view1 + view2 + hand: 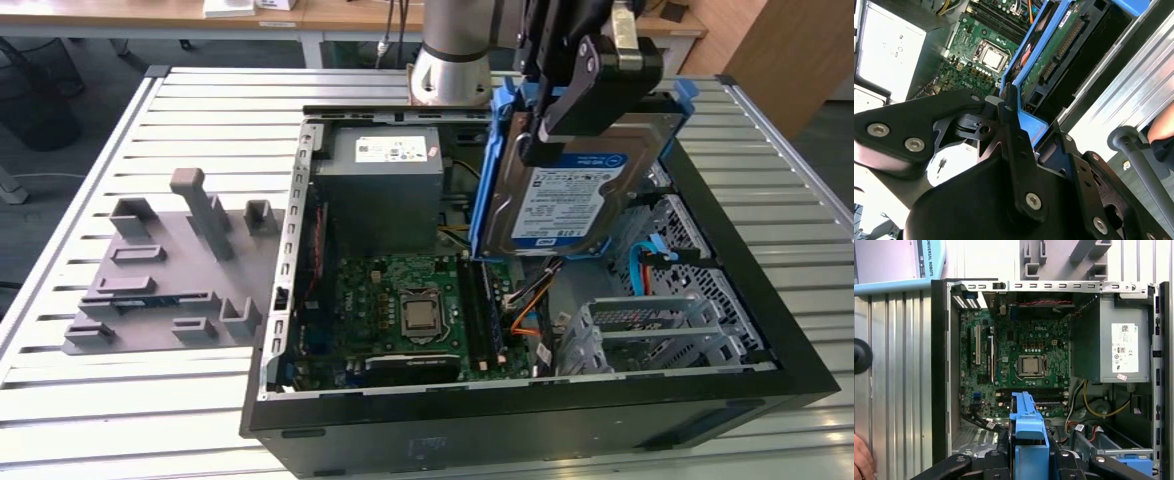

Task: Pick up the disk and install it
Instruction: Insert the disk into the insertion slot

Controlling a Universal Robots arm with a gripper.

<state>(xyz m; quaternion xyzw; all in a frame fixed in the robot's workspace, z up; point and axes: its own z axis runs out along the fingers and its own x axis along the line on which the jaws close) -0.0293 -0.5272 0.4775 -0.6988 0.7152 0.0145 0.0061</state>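
A slatted metal table (107, 150) carries an open computer case (534, 410) across the middle and right of the exterior view. A grey power supply (380, 190) sits in the case's upper part, with a green motherboard (414, 300) below it. The disk (574, 205) hangs tilted over the case's right half, in the upper right of the frame. The gripper (577, 120) pinches its top edge.

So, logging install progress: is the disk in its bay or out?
Out. The gripper holds the disk tilted, above the open case.
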